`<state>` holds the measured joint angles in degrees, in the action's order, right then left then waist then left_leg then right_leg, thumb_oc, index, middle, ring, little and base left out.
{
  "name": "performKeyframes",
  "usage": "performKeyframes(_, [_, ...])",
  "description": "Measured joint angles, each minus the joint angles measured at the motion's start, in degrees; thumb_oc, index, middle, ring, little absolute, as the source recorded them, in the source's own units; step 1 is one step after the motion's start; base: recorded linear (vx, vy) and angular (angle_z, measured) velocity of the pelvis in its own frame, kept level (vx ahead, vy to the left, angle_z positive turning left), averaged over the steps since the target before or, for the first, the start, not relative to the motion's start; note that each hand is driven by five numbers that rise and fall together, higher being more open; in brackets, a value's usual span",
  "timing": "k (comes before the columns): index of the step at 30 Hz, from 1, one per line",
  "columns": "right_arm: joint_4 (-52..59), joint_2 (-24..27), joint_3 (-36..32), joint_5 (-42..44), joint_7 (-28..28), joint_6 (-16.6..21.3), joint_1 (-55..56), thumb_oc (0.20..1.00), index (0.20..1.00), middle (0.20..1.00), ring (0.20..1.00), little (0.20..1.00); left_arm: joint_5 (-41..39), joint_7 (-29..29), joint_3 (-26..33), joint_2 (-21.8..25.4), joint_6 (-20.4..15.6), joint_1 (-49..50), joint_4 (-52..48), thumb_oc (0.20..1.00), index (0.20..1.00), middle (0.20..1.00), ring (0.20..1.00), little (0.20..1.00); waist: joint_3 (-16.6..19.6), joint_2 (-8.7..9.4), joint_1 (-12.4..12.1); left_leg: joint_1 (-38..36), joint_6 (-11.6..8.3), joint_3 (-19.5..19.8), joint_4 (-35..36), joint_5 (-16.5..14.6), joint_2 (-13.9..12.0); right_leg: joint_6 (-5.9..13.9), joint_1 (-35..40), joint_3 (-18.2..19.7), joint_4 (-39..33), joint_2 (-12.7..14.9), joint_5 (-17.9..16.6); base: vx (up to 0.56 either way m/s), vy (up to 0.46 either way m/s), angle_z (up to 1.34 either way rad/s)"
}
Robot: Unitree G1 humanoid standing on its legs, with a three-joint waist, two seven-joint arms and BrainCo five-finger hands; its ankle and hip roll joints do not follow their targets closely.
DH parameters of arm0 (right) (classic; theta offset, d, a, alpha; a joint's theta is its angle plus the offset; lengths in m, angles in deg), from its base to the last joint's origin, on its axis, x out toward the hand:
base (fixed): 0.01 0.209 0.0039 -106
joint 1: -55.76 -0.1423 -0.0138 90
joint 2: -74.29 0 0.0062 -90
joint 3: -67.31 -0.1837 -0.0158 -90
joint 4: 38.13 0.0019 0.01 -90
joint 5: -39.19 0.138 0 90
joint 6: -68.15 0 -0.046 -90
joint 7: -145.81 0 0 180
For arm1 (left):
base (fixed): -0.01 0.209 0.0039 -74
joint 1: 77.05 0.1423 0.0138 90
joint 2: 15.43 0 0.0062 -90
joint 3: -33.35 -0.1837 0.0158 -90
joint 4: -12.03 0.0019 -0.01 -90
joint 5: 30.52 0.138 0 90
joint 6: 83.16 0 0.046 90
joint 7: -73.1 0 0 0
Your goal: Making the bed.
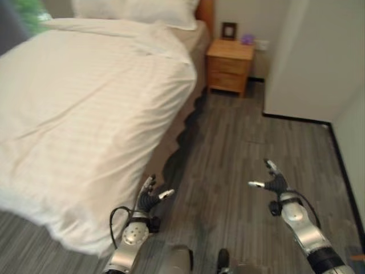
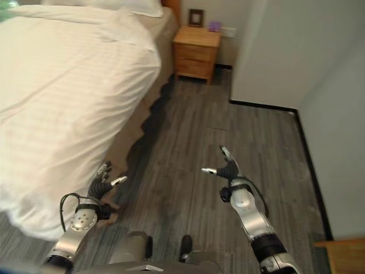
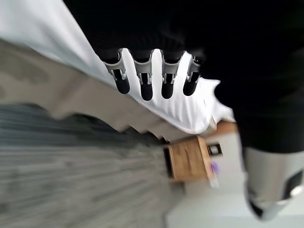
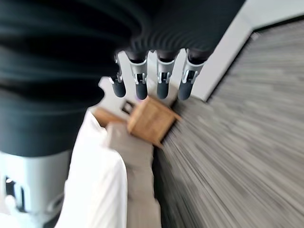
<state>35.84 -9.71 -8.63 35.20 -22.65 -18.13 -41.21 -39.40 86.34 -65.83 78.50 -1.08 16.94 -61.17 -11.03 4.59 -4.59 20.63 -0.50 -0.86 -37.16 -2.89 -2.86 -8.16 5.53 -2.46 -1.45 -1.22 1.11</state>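
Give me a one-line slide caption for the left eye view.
Both hands, left and right, open over the floor beside the white duvet; nightstand beyond.

Bed (image 1: 85, 103): left side of the room, duvet (image 1: 68, 142) on top, hanging over its near edge.
Pillow (image 1: 137, 11): at the bed's far end.
Nightstand (image 1: 229, 65): right of the bed's head, against the far wall.
Floor (image 1: 245, 148): right of the bed.
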Motion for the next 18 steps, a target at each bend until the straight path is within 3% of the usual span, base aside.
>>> performKeyframes(2, [-0.3, 0.3, 0.4, 0.0, 0.0, 0.3, 0.0, 1.000, 1.000, 1.000, 1.000, 1.000, 0.0, -0.1, -0.1, -0.1, -0.8, -0.4, -0.9, 1.000, 1.000, 1.000, 1.000, 1.000, -0.3, -0.19, -0.2, 0.4, 0.03, -1.4, 11.7, 0.5, 0.3, 2.99, 3.3, -0.2, -1.7, -0.6, 0.9, 0.66, 0.127, -0.36])
performKeyframes(3, [-1.1, 1.0, 1.6, 0.0, 0.1, 0.3, 0.1, 1.000, 1.000, 1.000, 1.000, 1.000, 0.0, -0.4, 0.0, -0.6, -1.3, -1.0, -1.0, 1.000, 1.000, 1.000, 1.000, 1.000, -0.2, -0.64, -0.2, -0.2, -0.22, -3.3, 27.0, 1.1, 1.1, 5.59, 7.2, -0.3, -4.2, -1.2, 3.3, 0.64, 0.102, -0.03])
performKeyframes(4, [-1.3, 1.9, 2.3, 0.0, 0.0, 0.3, -0.3, 1.000, 1.000, 1.000, 1.000, 1.000, 0.0, -0.6, -0.1, -1.0, -1.5, -1.4, -0.8, 1.000, 1.000, 1.000, 1.000, 1.000, -0.6, -1.42, -0.4, -0.6, 0.12, -3.7, 33.2, 2.3, 1.5, 5.21, 8.6, -0.3, -4.2, -1.8, 3.7, 0.63, 0.090, -0.01])
performKeyframes(5, [-2.0, 1.8, 2.6, 0.0, -0.2, 0.3, -0.7, 1.000, 1.000, 1.000, 1.000, 1.000, 0.0, -0.9, 0.0, -1.2, -1.5, -1.9, -0.2, 1.000, 1.000, 1.000, 1.000, 1.000, -1.1, -1.72, -1.0, -0.7, 0.24, -6.7, 39.8, 4.0, 1.9, 6.77, 10.7, -0.5, -4.2, -1.9, 6.2, 0.66, 0.123, 0.01])
performKeyframes(6, [-2.0, 1.7, 2.7, 0.0, -0.1, 0.3, -0.8, 1.000, 1.000, 1.000, 1.000, 1.000, 0.0, -0.9, 0.1, -1.3, -1.4, -1.8, -0.2, 1.000, 1.000, 1.000, 1.000, 1.000, -1.2, -1.59, -0.9, -0.5, -0.08, -9.9, 43.0, 3.4, 2.5, 7.35, 12.2, -0.6, -4.2, -1.8, 8.3, 0.72, 0.153, 0.00])
performKeyframes(7, [-2.1, 1.7, 2.8, 0.0, -0.2, 0.3, -1.2, 1.000, 1.000, 1.000, 1.000, 1.000, 0.0, -1.1, 0.4, -1.3, -1.4, -1.8, -0.2, 1.000, 1.000, 1.000, 1.000, 1.000, -1.5, -1.05, -1.4, -0.1, 0.38, -12.2, 42.4, 3.2, 2.9, 6.35, 13.9, -0.2, -4.2, -1.3, 10.3, 0.69, 0.177, -0.24])
performKeyframes(8, [-2.0, 1.8, 2.9, 0.0, -0.4, 0.3, -1.1, 1.000, 1.000, 1.000, 1.000, 1.000, 0.0, -1.1, 0.9, -1.4, -1.3, -0.6, -0.3, 1.000, 1.000, 1.000, 1.000, 1.000, -1.2, -0.28, -2.7, -1.9, 1.09, -14.2, 38.0, 2.7, 3.1, 6.77, 18.3, 0.9, -3.7, 0.2, 13.9, 0.70, 0.165, -0.45])
performKeyframes(9, [-2.0, 1.5, 2.7, -0.1, -0.4, 0.4, -1.2, 1.000, 1.000, 1.000, 1.000, 1.000, 0.0, -1.0, 1.0, -1.1, -1.1, 0.1, -0.3, 1.000, 1.000, 1.000, 1.000, 1.000, -0.9, -0.23, -3.4, -3.6, 3.66, -13.8, 38.0, 7.8, 3.3, 8.89, 19.4, 1.0, -1.4, 0.7, 15.5, 0.65, 0.160, -0.53])
performKeyframes(10, [-2.0, 1.1, 2.7, -0.1, -0.5, 0.4, -1.0, 1.000, 1.000, 1.000, 1.000, 1.000, 0.0, -1.1, 1.0, -0.8, -0.7, 0.0, -0.3, 1.000, 1.000, 1.000, 1.000, 1.000, -0.9, 0.37, -3.6, -4.6, 5.38, -13.1, 37.4, 10.0, 3.9, 10.28, 19.1, 0.7, 2.3, 1.8, 15.1, 0.66, 0.185, -0.49])
performKeyframes(11, [-2.0, 0.9, 3.3, -0.5, -0.7, 0.3, -1.2, 1.000, 1.000, 1.000, 1.000, 1.000, 0.0, -1.0, 1.1, -0.7, -0.6, -0.1, -0.3, 1.000, 1.000, 1.000, 1.000, 1.000, -0.9, 0.60, -4.2, -5.7, 5.03, -12.9, 36.3, 10.3, 3.8, 11.81, 16.4, 0.7, 9.6, 2.0, 14.3, 0.62, 0.205, -0.68])
performKeyframes(12, [-0.9, 0.0, 4.5, -0.7, -1.0, 0.3, -0.4, 1.000, 1.000, 1.000, 1.000, 1.000, 0.0, -1.0, 1.1, -0.6, -0.5, 0.0, -0.1, 1.000, 1.000, 1.000, 1.000, 1.000, -0.9, 0.45, -4.1, -10.4, 6.24, -12.9, 36.3, 10.9, 3.4, 19.47, 8.0, -2.1, 31.9, 3.7, 8.5, 0.59, 0.225, -0.50])
performKeyframes(13, [0.0, -1.2, 4.4, -0.7, -0.9, 0.4, 0.9, 1.000, 1.000, 1.000, 1.000, 1.000, 0.0, -1.0, 0.5, 0.0, -0.3, -0.2, 0.0, 1.000, 1.000, 1.000, 1.000, 1.000, -0.5, 1.08, -3.3, -13.3, 7.54, -12.2, 37.1, 9.8, 4.7, 21.95, 4.7, -3.8, 39.9, 6.0, 7.3, 0.59, 0.222, -0.19])
performKeyframes(15, [0.3, -2.5, 4.3, -0.9, -0.9, 0.3, 1.1, 1.000, 1.000, 1.000, 1.000, 1.000, 0.0, -0.7, -0.3, 0.1, -0.1, -3.0, 1.1, 1.000, 1.000, 1.000, 1.000, 1.000, -0.4, 1.11, -1.8, -18.0, 8.67, -10.8, 37.1, 5.7, 6.2, 24.23, -3.9, -4.1, 54.1, 9.0, 5.2, 0.58, 0.190, 0.27])
performKeyframes(16, [0.6, -3.0, 4.1, -1.1, -0.9, 0.3, 0.7, 1.000, 1.000, 1.000, 1.000, 1.000, 0.0, -0.7, -0.7, 0.2, -0.1, -4.5, 1.1, 1.000, 1.000, 1.000, 1.000, 1.000, -0.8, 0.25, -0.6, -20.2, 9.29, -9.6, 37.2, 4.3, 6.6, 23.58, -8.6, -6.0, 60.3, 10.9, 5.0, 0.58, 0.072, 0.58])
performKeyframes(17, [1.6, -2.8, 3.8, -1.1, -0.9, 0.3, 0.7, 1.000, 1.000, 1.000, 1.000, 1.000, 0.0, -0.7, -1.7, 0.1, -0.1, -6.6, 0.4, 1.000, 1.000, 1.000, 1.000, 1.000, -1.0, -2.33, 0.9, -23.5, 9.21, -7.1, 38.2, 2.8, 6.4, 19.92, -14.9, -11.2, 60.3, 13.8, 7.0, 0.61, -0.024, 0.98])
performKeyframes(18, [3.1, -2.7, 3.0, -1.1, -0.8, 0.3, 0.9, 1.000, 1.000, 1.000, 1.000, 1.000, 0.0, -0.7, -1.8, 0.1, -0.2, -7.5, -1.3, 1.000, 1.000, 1.000, 1.000, 1.000, -1.1, -4.49, 2.5, -25.1, 8.58, -4.2, 39.4, 2.2, 5.4, 15.67, -17.9, -15.3, 52.5, 13.8, 9.4, 0.63, -0.101, 1.26])
